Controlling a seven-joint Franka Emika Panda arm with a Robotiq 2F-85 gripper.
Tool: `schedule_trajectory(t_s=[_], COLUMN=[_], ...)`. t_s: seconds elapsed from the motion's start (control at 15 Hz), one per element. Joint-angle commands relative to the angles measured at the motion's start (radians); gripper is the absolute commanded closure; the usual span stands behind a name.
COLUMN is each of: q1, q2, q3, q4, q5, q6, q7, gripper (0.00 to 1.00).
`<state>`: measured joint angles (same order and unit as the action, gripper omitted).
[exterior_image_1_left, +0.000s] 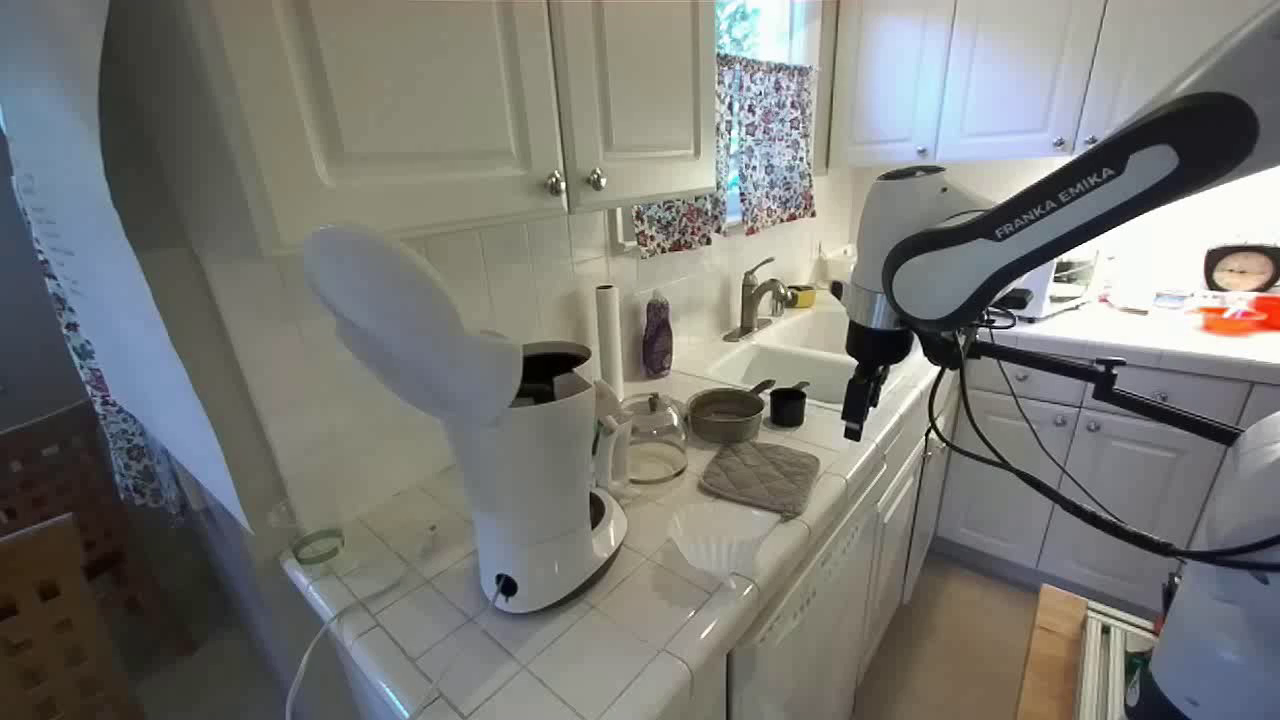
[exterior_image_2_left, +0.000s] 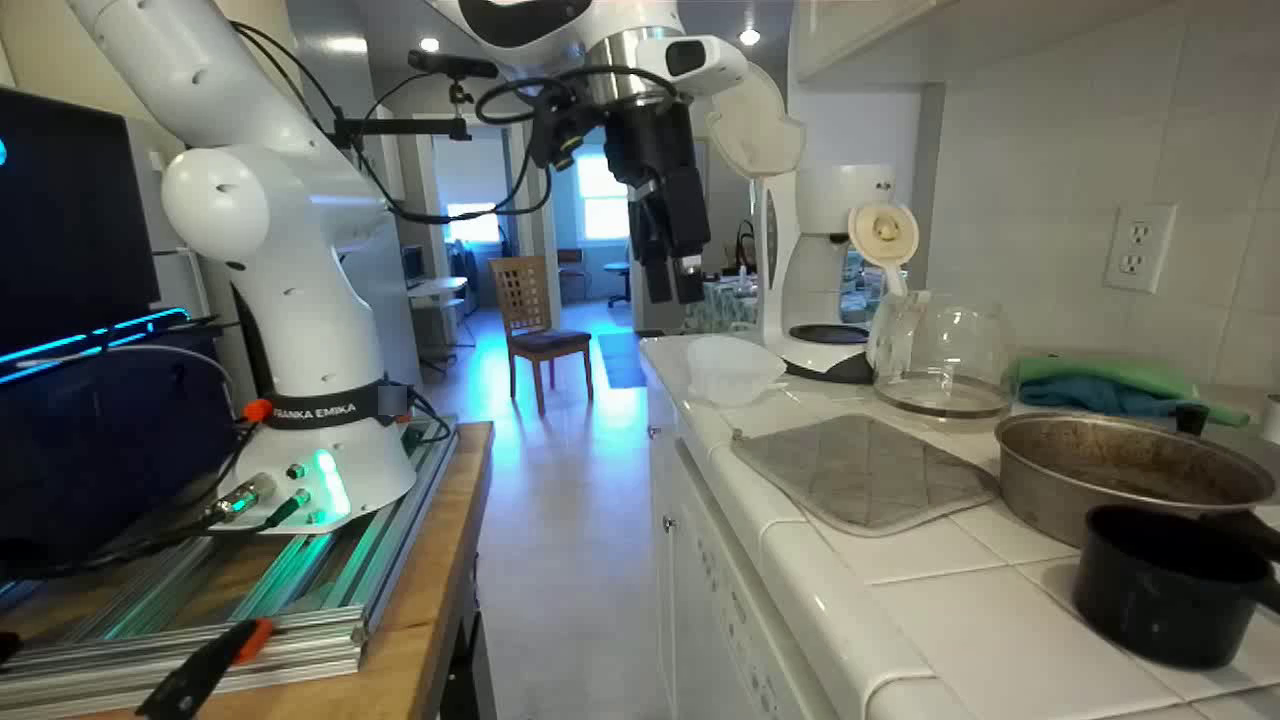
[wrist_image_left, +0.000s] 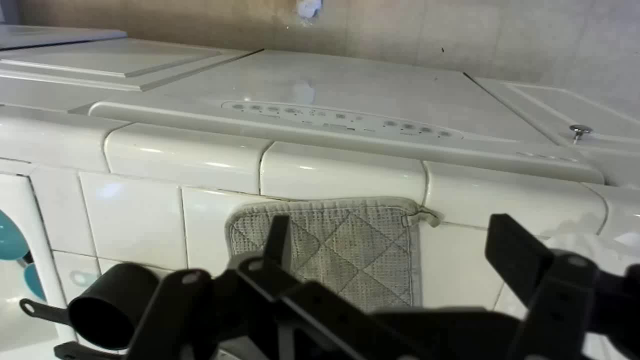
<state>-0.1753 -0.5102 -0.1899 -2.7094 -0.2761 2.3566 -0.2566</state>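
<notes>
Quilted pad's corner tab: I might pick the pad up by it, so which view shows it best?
The wrist view: the corner tab is largest there, its folds visible, nothing in front. Both exterior views show just a small nub on the quilted pad.

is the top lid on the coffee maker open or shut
Open: in both exterior views the lid stands raised above the coffee maker, and in an exterior view its dark top opening shows uncovered.

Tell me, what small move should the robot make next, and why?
Perhaps ease the open gripper a little toward the quilted pot holder: it hangs in the air holding nothing, and in the wrist view the pot holder shows partly between its spread fingers.
</notes>
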Motion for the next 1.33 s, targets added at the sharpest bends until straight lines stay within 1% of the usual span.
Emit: schedule_trajectory(t_s=[0.0,0.47,0.53,0.6,0.8,0.93,1.13,1.27], q1=[-0.003,-0.003,-0.021,-0.048,-0.089,-0.111,-0.113,-0.107], q2=[0.0,0.0,0.02,0.062,0.125,0.189,0.3,0.37], q3=[0.004,0.004,-0.002,-0.028,-0.083,-0.117,-0.164,-0.176], q4=[0.001,0.001,0.018,0.055,0.115,0.172,0.268,0.337], q5=[0.003,0.003,0.007,0.026,0.057,0.092,0.169,0.215], q6=[-0.002,-0.002,0.018,0.029,0.053,0.066,0.097,0.116], q7=[-0.002,-0.002,0.032,0.068,0.102,0.125,0.117,0.104], gripper=[0.0,0.0,0.0,0.0,0.0,0.0,0.0,0.0])
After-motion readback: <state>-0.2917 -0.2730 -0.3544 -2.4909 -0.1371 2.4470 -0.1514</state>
